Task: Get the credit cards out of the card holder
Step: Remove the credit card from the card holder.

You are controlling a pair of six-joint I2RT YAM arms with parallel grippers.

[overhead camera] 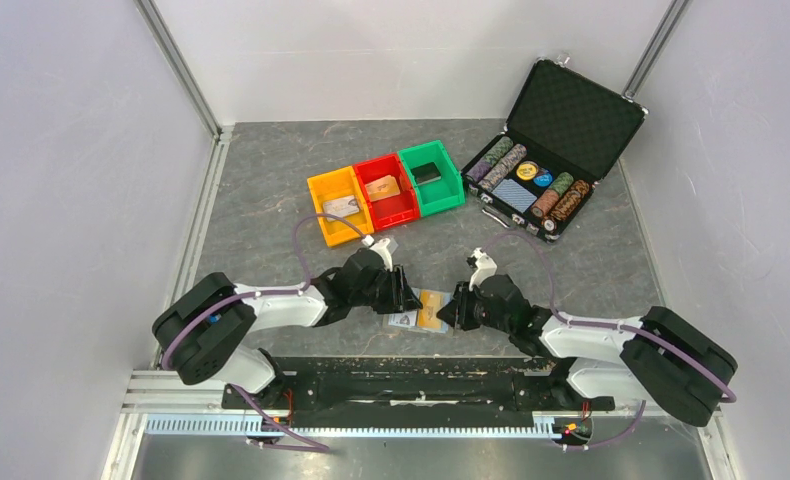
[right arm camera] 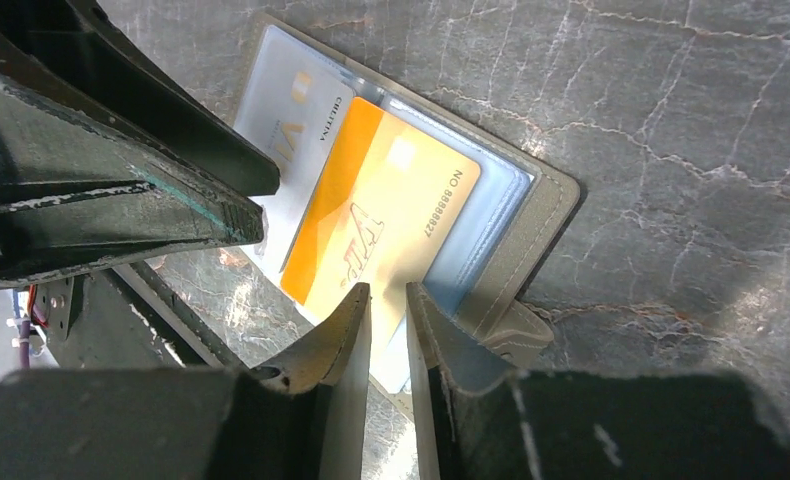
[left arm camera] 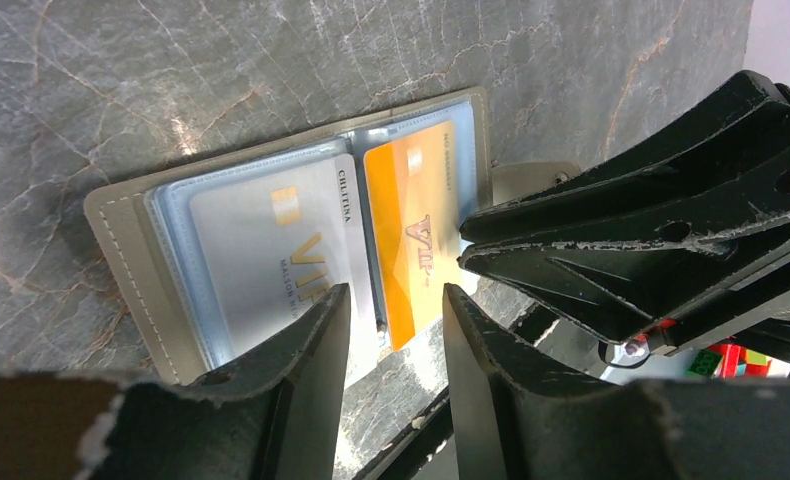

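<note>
The card holder (overhead camera: 407, 320) lies open on the table between both grippers, grey outside with light-blue panels (left arm camera: 171, 260). A silver card (left arm camera: 271, 240) sits in its left panel. An orange card (left arm camera: 411, 230) lies on the right panel. My left gripper (left arm camera: 396, 290) is open, with its tips over the near ends of both cards. My right gripper (right arm camera: 388, 288) has its jaws a narrow gap apart, with its tips at the orange card's corner and the holder's right edge (right arm camera: 546, 200). Nothing is clamped between them.
Yellow (overhead camera: 339, 205), red (overhead camera: 386, 192) and green (overhead camera: 431, 177) bins stand in a row behind, each with a card or a small item inside. An open black chip case (overhead camera: 556, 150) stands at the back right. The table's front rail is right in front of the holder.
</note>
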